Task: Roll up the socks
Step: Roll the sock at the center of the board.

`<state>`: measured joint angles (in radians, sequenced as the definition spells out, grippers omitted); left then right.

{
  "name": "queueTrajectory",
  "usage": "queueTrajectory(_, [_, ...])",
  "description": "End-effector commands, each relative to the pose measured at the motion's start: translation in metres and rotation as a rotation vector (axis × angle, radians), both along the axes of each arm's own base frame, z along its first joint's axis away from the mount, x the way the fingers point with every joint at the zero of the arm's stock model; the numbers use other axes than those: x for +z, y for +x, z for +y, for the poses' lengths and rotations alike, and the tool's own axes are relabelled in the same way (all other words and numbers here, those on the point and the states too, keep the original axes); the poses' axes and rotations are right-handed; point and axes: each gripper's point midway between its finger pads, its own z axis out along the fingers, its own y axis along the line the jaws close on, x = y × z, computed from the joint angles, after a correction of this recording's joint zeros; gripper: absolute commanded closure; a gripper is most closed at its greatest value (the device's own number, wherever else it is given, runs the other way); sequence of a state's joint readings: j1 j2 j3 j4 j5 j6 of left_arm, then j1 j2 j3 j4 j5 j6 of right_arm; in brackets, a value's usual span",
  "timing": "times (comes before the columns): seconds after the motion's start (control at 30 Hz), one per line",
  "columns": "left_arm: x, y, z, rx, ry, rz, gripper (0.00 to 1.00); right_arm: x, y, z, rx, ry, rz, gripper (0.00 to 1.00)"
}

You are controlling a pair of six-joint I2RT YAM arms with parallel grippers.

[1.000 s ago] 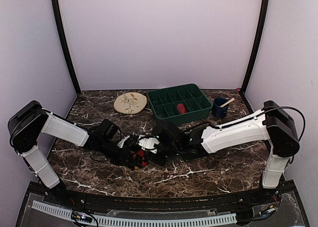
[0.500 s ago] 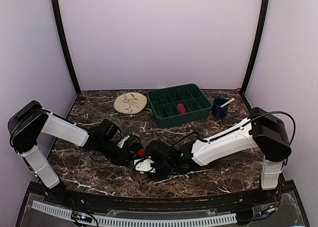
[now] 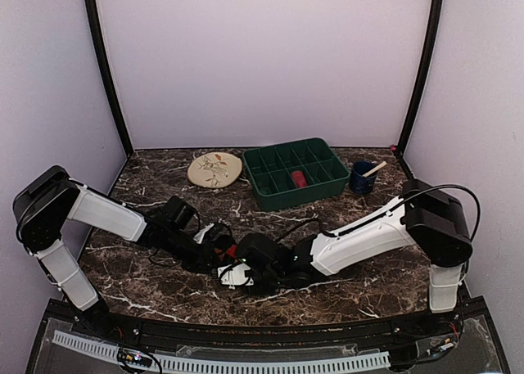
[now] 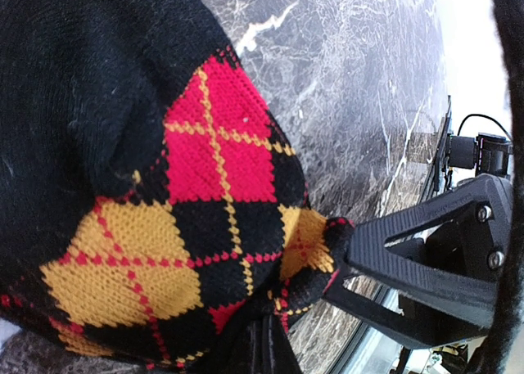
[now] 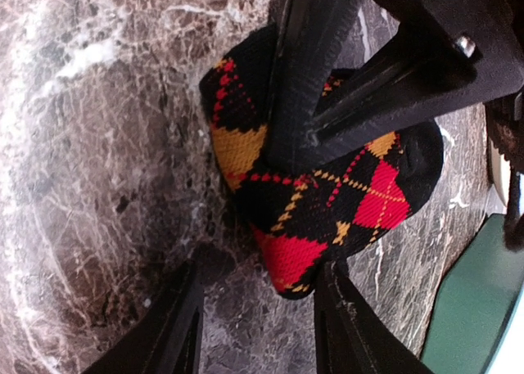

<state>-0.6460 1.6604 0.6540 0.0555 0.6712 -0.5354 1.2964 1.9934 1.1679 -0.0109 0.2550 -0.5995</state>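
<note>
On my feed the left end effector (image 5: 288, 137) is clamped tight on the black knitted sock with red and orange-yellow argyle diamonds (image 4: 213, 153). It pinches a gathered fold, and the fabric bulges out in a rounded bundle around the closed fingers. The bundle rests on the dark veined marble tabletop (image 3: 368, 288), near the middle of its front half. It sits between the two arms, well apart from the green compartmented plastic tray (image 3: 296, 171) and the beige round floral plate (image 3: 214, 169) at the back.

The right end effector (image 5: 258, 276) comes in low from the other side with its jaws partly apart, holding nothing. The sock's end lies just at the mouth of that gap, and one finger (image 4: 409, 251) touches the edge of the bundle. From overhead the two wrists crowd together and hide most of the sock; I see only a sliver of red there.
</note>
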Motion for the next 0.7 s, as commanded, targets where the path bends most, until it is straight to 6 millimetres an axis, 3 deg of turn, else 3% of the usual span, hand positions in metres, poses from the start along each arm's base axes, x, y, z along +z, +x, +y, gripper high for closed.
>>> queueTrajectory(0.0, [-0.033,-0.017,0.027,0.037,0.151,0.101,1.00,-0.010,0.003,0.005,0.027,-0.026,-0.025,0.57])
queueTrajectory(0.2, [-0.032,-0.016,0.026,0.035,0.144,0.100,1.00,-0.019,0.006,0.004,0.034,-0.053,-0.028,0.61])
queueTrajectory(0.33, [-0.033,-0.017,0.026,0.036,0.142,0.104,1.00,-0.026,0.005,0.002,0.040,-0.071,-0.009,0.69])
queueTrajectory(0.5, [-0.032,-0.017,0.025,0.037,0.133,0.109,1.00,-0.040,0.007,-0.004,0.029,-0.117,0.031,0.87])
queueTrajectory(0.67, [-0.030,-0.015,0.026,0.042,0.125,0.105,1.00,-0.048,0.014,-0.011,0.000,-0.136,0.048,0.94])
